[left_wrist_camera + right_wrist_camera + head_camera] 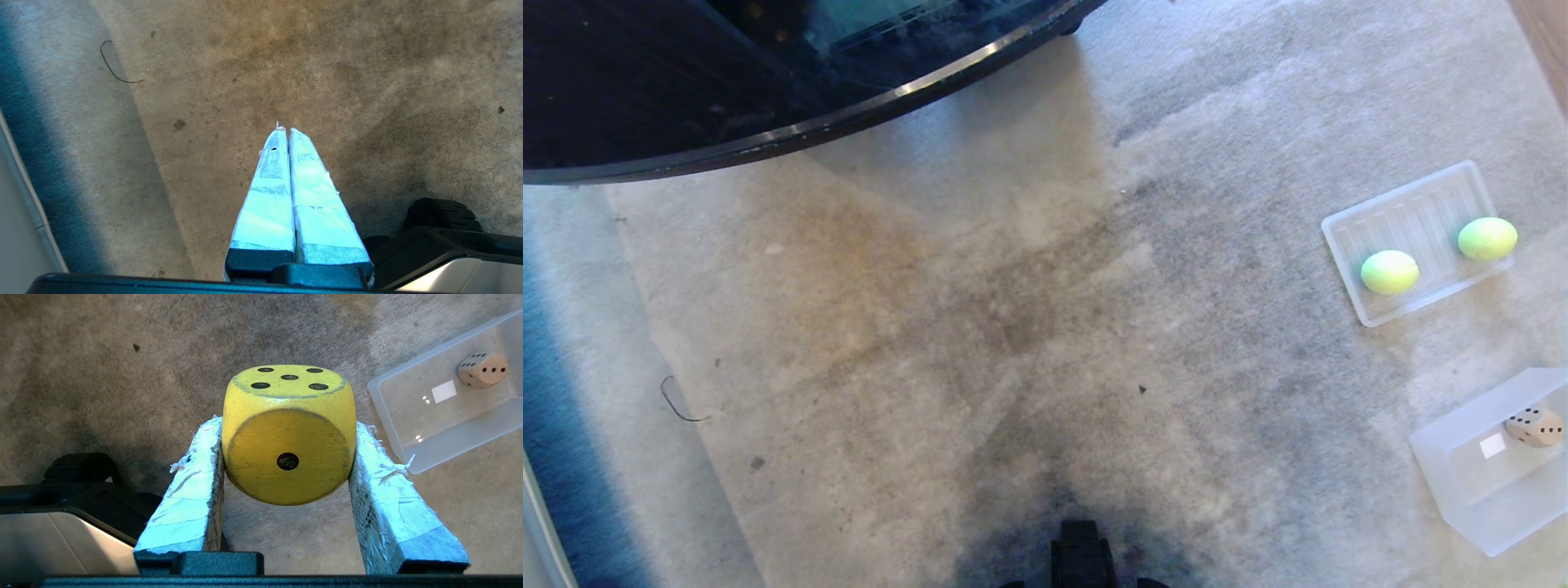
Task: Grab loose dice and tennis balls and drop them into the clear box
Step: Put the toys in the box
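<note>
Gripping yellow die (288, 433) | right claw (286, 457) | one-dot face visible

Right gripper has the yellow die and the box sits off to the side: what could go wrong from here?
1. The right gripper pinches the yellow die only at its fingertips, clear of the carpet; a jolt could shake it loose.
2. The clear box sits at the head view's right edge, so a release could miss its rim.
3. The tan die already lies inside; the yellow one may bounce off it.
4. Both tennis balls rest on the shallow tray, possibly rolling when nudged.
</note>
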Available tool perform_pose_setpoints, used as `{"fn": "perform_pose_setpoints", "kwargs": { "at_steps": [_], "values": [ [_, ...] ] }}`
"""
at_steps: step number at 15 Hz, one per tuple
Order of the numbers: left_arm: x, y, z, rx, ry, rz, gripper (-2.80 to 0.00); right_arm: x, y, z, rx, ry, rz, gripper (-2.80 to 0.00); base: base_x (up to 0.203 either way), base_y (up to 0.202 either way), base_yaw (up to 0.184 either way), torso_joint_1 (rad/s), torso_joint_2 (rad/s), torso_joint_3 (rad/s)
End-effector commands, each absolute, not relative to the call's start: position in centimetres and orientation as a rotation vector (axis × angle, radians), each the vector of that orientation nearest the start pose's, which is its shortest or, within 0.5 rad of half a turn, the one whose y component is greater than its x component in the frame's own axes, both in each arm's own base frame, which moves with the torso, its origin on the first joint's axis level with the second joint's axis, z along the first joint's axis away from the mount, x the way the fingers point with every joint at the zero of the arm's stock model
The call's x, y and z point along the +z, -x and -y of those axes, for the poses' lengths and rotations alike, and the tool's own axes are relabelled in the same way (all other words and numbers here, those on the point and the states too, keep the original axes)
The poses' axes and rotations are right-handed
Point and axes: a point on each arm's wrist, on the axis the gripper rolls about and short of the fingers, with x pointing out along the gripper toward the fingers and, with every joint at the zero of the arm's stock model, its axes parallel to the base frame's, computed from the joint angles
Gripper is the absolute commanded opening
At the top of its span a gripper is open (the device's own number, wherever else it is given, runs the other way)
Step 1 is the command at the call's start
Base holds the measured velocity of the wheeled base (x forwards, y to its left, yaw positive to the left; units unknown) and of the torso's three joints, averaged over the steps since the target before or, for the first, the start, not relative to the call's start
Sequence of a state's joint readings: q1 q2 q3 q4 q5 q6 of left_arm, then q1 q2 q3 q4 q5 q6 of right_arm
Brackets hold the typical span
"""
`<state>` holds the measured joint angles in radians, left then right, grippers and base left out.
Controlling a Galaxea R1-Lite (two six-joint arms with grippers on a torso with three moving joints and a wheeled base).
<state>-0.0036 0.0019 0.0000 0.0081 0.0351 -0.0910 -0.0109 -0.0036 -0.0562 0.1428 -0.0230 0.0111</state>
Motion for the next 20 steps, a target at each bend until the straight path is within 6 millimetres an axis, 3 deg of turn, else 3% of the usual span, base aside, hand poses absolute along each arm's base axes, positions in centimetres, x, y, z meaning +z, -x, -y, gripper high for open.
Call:
{"fn": "perform_pose_setpoints", "kwargs": {
  "at_steps": [1, 10, 20],
  "values": [
    [7.47, 2.27, -0.09, 0.034, 0.092, -0.008, -2.80, 7.63, 2.79, 0.03, -0.036, -0.010, -0.086, -2.80, 0.000, 0.000, 0.000, 0.005, 0.00, 0.171],
    [7.47, 2.27, -0.09, 0.033, 0.086, -0.008, -2.80, 7.63, 2.78, 0.02, -0.034, -0.013, -0.087, -2.80, 0.001, 0.000, -0.009, 0.002, 0.00, 0.021],
    [7.47, 2.27, -0.09, 0.033, 0.090, -0.008, -2.80, 7.63, 2.79, 0.03, -0.036, -0.016, -0.086, -2.80, 0.001, 0.012, -0.162, 0.003, 0.00, 0.004]
  ]
}}
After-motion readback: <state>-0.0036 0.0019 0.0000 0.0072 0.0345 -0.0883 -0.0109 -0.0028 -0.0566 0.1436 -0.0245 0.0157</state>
